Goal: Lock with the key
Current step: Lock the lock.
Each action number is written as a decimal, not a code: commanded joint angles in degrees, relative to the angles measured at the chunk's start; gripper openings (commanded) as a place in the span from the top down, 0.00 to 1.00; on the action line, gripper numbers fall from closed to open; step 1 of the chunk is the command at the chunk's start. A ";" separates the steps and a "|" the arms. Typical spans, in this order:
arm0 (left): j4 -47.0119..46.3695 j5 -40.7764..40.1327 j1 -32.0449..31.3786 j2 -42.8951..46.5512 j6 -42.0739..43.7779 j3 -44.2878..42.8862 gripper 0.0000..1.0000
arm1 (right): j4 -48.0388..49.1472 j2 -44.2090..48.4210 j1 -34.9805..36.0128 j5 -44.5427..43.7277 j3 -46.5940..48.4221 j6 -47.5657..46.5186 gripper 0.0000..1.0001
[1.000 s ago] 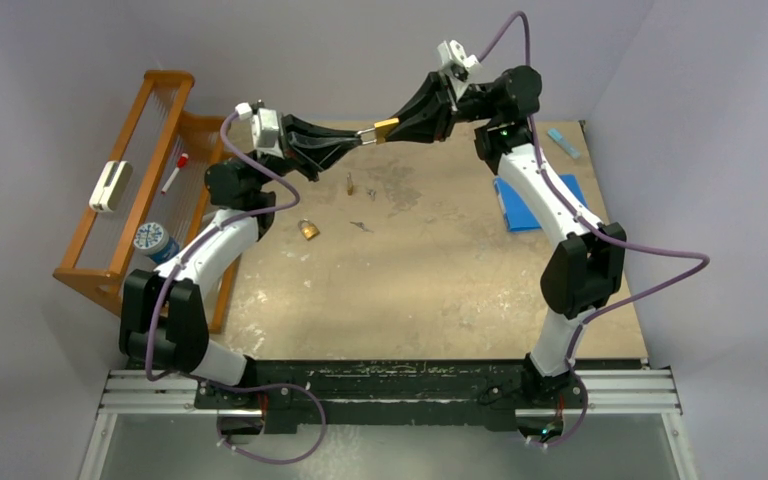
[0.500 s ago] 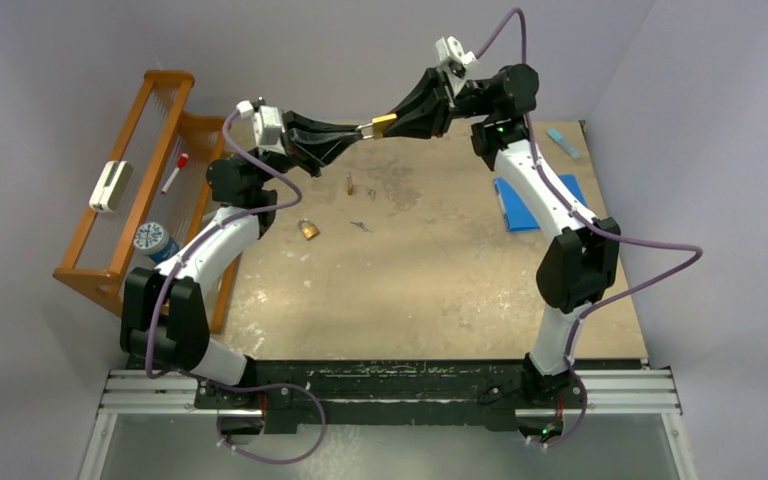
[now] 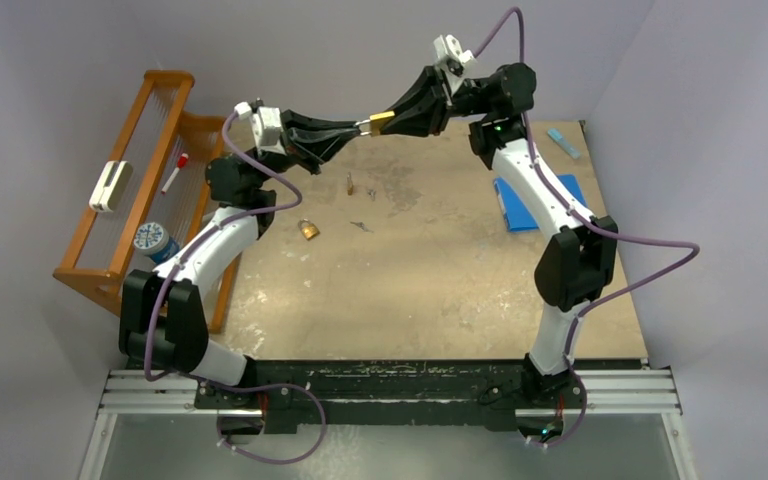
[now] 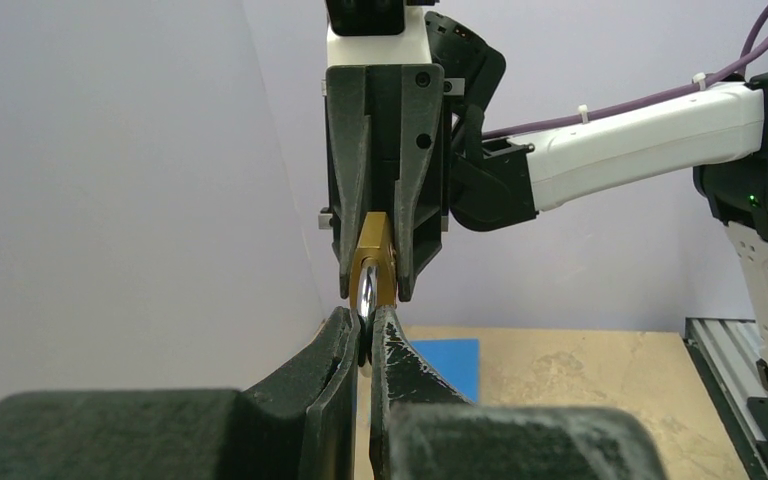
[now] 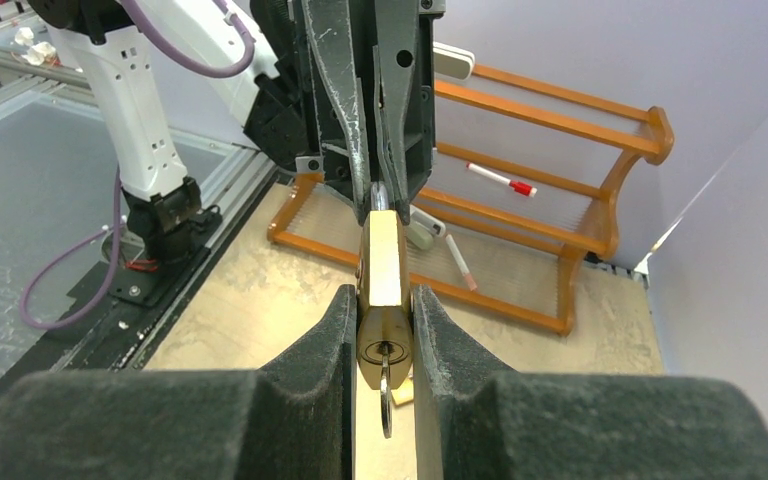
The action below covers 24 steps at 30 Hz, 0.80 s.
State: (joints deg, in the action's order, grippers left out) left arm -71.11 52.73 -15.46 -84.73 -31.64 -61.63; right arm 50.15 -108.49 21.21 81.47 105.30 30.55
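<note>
Brass padlock [image 5: 384,262] held aloft above far edge of table [image 3: 440,290]. Body clamped in right gripper [image 5: 385,305] jaws. Shackle [image 4: 365,295] pinched by left gripper [image 4: 364,335], jaws narrow. Key [image 5: 386,400] seated in keyhole.

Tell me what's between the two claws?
A brass padlock, key in it: right claw holds its body, left claw its shackle, seen in both wrist views.

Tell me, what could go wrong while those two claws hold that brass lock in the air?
The padlock is held in midair by the right gripper while the left gripper pinches only its thin shackle; a crooked push could drop it onto the table. The key hangs unheld from the padlock and might fall out.
</note>
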 commanded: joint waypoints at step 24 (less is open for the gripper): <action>13.95 -4.48 -7.12 3.83 15.86 2.00 1.00 | -2.35 3.53 12.05 -4.65 -0.95 -3.91 1.00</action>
State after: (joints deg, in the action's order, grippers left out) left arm -70.65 45.67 -16.95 -81.36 -22.81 -61.12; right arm 46.04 -108.27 24.34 77.52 104.66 26.70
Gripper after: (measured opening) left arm 0.033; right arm 0.197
